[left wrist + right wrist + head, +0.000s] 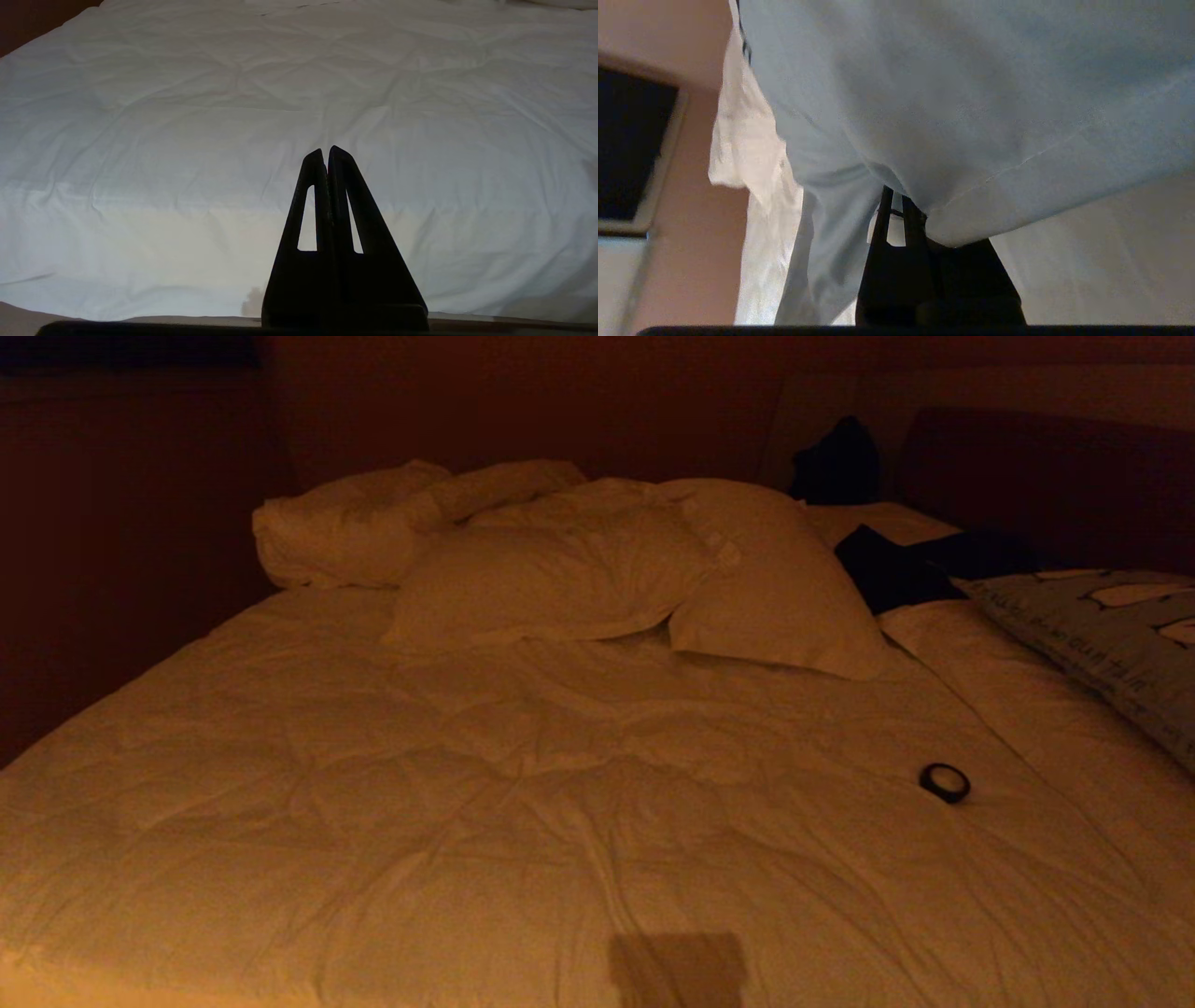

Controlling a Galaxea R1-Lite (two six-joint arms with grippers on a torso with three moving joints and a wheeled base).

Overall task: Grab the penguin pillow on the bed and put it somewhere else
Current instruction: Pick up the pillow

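Note:
The penguin pillow [1111, 635], pale grey-blue with penguins and a line of text, lies at the bed's right edge in the head view. In the right wrist view its plain blue fabric [971, 93] fills most of the picture. My right gripper [903, 203] is shut on a fold of that fabric at the pillow's edge, and its tips are buried in the cloth. Neither arm shows in the head view. My left gripper [325, 151] is shut on nothing and hangs over the wrinkled cream duvet of the bed [187, 116].
Two plain white pillows [560, 579] [784, 588] and a bunched roll of bedding [327, 532] lie at the far side of the bed [420, 784]. A small black ring [945, 782] rests on the duvet. Dark clothing [896, 569] lies by the dark headboard [1055, 476].

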